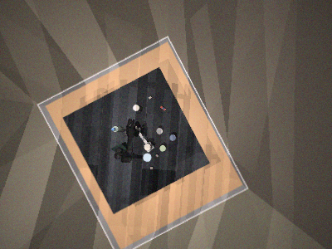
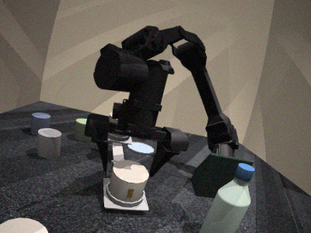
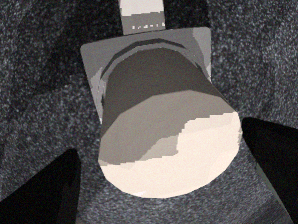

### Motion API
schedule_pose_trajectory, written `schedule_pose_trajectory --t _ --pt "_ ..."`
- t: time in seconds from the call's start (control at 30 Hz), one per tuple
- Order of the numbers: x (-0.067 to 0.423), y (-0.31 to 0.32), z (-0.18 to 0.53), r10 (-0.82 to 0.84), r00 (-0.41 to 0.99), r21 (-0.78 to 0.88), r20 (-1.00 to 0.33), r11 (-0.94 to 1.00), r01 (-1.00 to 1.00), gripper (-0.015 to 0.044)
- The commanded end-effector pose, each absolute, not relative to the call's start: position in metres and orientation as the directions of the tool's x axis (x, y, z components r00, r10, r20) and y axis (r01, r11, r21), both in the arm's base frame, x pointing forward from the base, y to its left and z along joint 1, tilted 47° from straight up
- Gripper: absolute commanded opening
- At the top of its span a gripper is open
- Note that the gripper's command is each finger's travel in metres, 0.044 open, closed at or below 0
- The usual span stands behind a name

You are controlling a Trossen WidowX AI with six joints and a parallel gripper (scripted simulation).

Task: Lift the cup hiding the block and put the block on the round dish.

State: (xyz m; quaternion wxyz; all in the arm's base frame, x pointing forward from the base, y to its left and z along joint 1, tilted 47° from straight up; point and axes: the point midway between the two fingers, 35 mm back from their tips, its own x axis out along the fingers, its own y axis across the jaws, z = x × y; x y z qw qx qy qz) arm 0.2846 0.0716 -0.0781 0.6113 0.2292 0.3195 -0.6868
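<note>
The near cream cup (image 2: pixel 127 179) (image 3: pixel 166 136) (image 1: pixel 147 147) stands upside down on the white end pad (image 2: pixel 141 205) (image 3: pixel 93 52) of the balance. My gripper (image 2: pixel 130 170) (image 3: pixel 164 141) is open, with one dark finger on each side of this cup at about the height of its top, not touching it. The far cup is mostly hidden behind my gripper. The pale blue round dish (image 2: pixel 141 147) (image 1: pixel 147 157) lies beside the beam. No block is in view.
A grey cup (image 2: pixel 49 142), a blue cup (image 2: pixel 40 122) and a green cup (image 2: pixel 82 128) stand at the left. A blue-capped bottle (image 2: pixel 231 202) and a dark green box (image 2: pixel 215 175) stand at the right. A cream disc (image 2: pixel 19 226) lies at the front left.
</note>
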Motion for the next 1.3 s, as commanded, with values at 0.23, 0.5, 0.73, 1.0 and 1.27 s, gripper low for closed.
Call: schedule_pose_trajectory --t 0.23,0.5,0.73,1.0,1.27 --pt "0.279 0.055 -0.093 -0.699 -0.154 -0.169 -0.698 -0.048 0.984 0.0440" --pt "0.276 0.046 -0.101 -0.700 -0.154 -0.169 -0.697 -0.049 0.984 0.0440" --pt "0.276 0.046 -0.101 -0.700 -0.154 -0.169 -0.697 -0.049 0.984 0.0348" --pt "0.276 0.046 -0.101 -0.700 -0.154 -0.169 -0.697 -0.049 0.984 0.0275" --pt "0.278 0.051 -0.098 -0.700 -0.154 -0.169 -0.698 -0.048 0.984 0.0065"
